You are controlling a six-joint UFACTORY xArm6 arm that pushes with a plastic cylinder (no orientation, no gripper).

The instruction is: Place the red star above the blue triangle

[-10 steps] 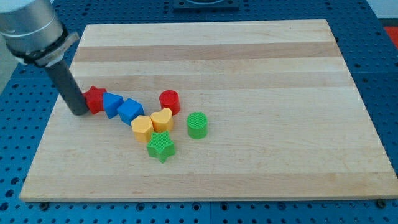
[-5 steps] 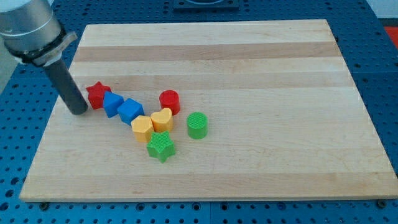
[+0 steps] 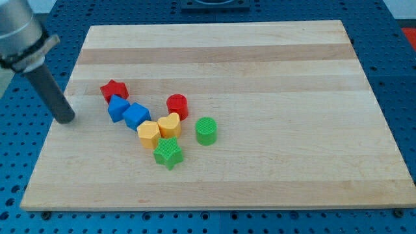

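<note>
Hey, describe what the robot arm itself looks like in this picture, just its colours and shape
Only the arm's end shows, at the view's left. A light grey rounded housing sits at the top left corner, with a flat grey flange beneath it. From that runs a straight, smooth, dark charcoal cylindrical rod, ending in my tip. No cables, labels or markings are visible.

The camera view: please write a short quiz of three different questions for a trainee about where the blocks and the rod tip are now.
1. True or false: my tip touches the red star.
2. Which block lies nearest the view's bottom? A) green star B) red cylinder C) green cylinder
3. Fill in: the red star sits toward the view's ___ from the blue triangle.

Key: 1 false, the tip stands apart at the view's left. 2 A. 3 top.
</note>
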